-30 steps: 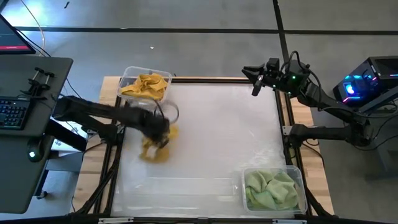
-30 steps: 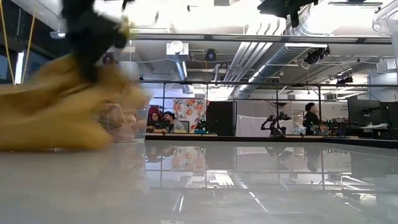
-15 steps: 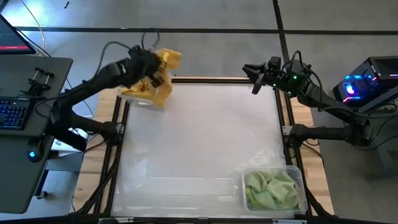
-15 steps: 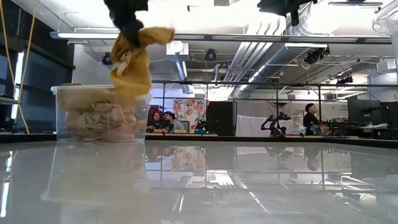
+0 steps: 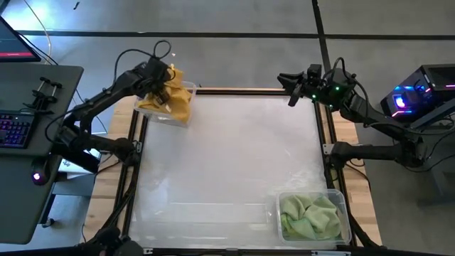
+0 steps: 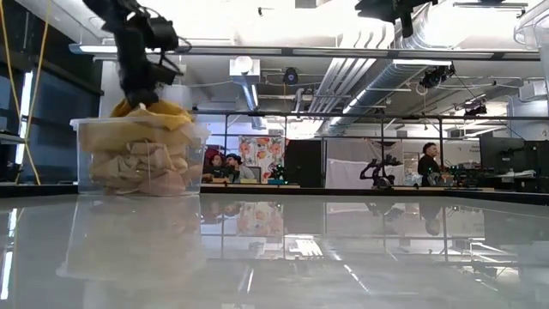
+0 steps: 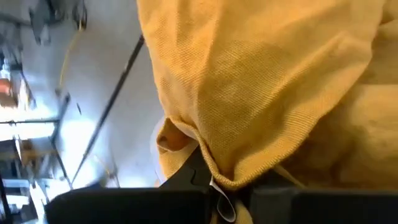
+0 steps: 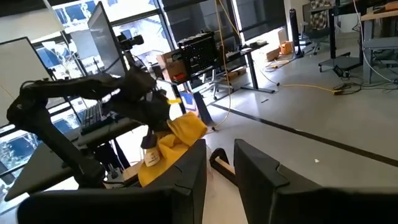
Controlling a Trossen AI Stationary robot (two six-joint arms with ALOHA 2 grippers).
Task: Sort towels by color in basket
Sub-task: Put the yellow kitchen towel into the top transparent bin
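Glossy white tabletop (image 5: 227,163) spreads bare across its middle, with nothing left loose on it that I can see. Nearest the front edge, toward my right side, sits a clear bin (image 5: 343,203) holding the crumpled green towels (image 5: 309,217).

Across the table at the far left corner stands the other clear bin (image 6: 86,154), heaped with yellow towels (image 6: 137,159). My left gripper (image 5: 158,73) hangs right over that bin, pinched shut on one more yellow towel (image 5: 178,99). From above, the cloth drapes down from my fingers onto the pile and over the bin's table-side rim. In the low view it mounds above the rim. Through my left wrist camera the weave fills nearly everything, and a fold is gathered tight where my dark fingers (image 7: 186,177) meet.

My right gripper (image 5: 293,89) waits in the air over the far right corner, its fingers apart and holding nothing.

I judge this to be the drop step for a yellow piece, and perhaps the last of the sort, since I see no stray cloth on the table. Next I should open my left fingers, ideally after shifting a little further over the bin's middle, so the hanging part falls inside and does not slide off the rim. Then I lift straight up, watching that the fabric does not cling to a finger.
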